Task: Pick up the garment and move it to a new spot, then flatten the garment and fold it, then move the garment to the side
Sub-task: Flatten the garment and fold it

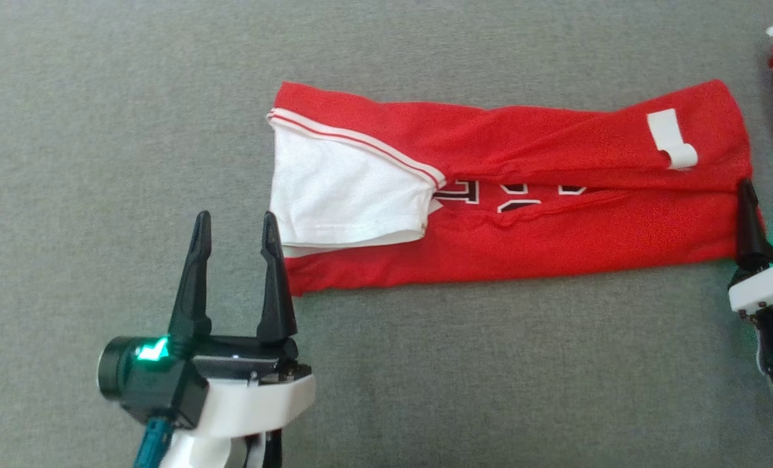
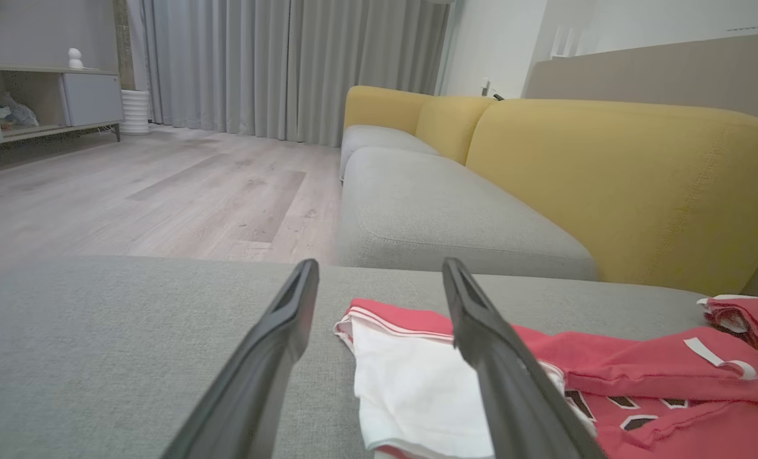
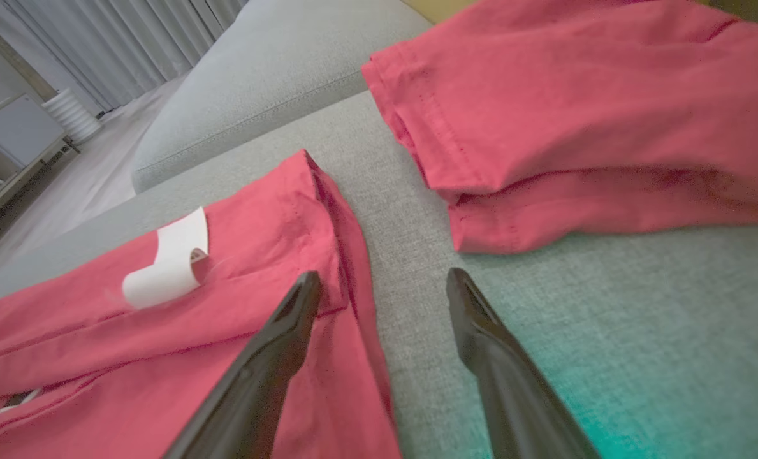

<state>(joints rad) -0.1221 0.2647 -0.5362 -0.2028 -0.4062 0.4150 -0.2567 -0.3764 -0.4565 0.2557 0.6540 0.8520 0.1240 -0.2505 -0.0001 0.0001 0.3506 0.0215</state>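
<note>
Garment was red matt knit cloth, its sleeve white cloth. Under the garment, seat cushion was grey coarse-woven fabric. Beside the garment, left gripper had dark matt plastic fingers. Floor beyond the garment looked like pale matt wood.

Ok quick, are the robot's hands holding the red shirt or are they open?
Left gripper: open, empty, beside the red jersey.
Right gripper: open, empty, at the garment's other end.
</note>
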